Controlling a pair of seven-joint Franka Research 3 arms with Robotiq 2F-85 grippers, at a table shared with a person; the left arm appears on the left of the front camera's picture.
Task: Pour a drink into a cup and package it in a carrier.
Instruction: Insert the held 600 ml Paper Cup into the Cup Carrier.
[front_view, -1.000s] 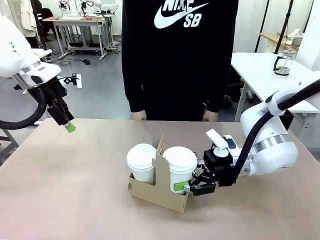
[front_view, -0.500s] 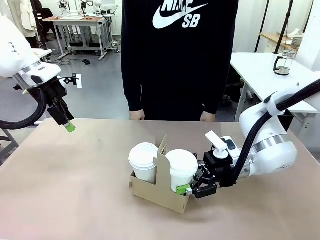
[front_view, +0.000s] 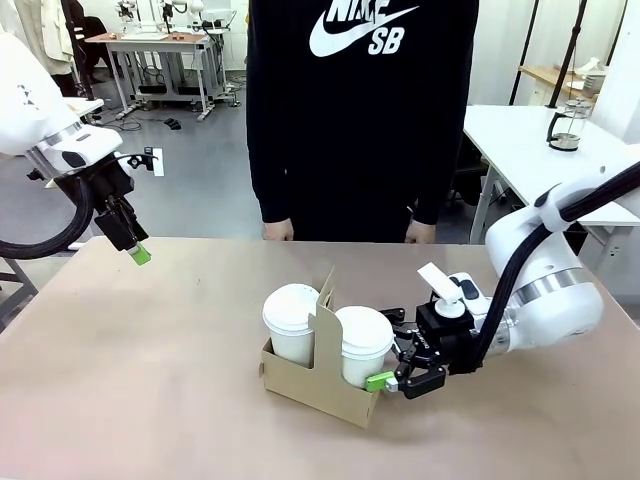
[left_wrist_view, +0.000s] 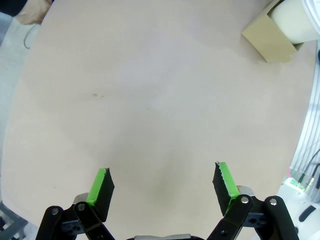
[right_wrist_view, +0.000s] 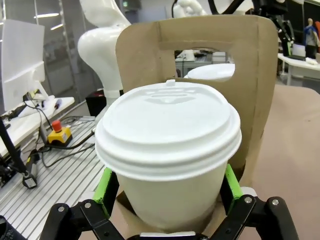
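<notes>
You had bright, even indoor light across the table (front_view: 150, 380), seemingly from overhead; shadows stayed soft, with a faint one under the carrier (front_view: 315, 385) and a broad pale one on the bare tabletop in the left wrist view. The front view was sharp throughout, with no glare on the matte surface; the white lid of the cup (right_wrist_view: 167, 127) in the right wrist view read almost blown out (its embossing was still legible). That view held the cup crisp while the room behind went soft; both wrist views bent at the edges, the table's border curving in the left one.
</notes>
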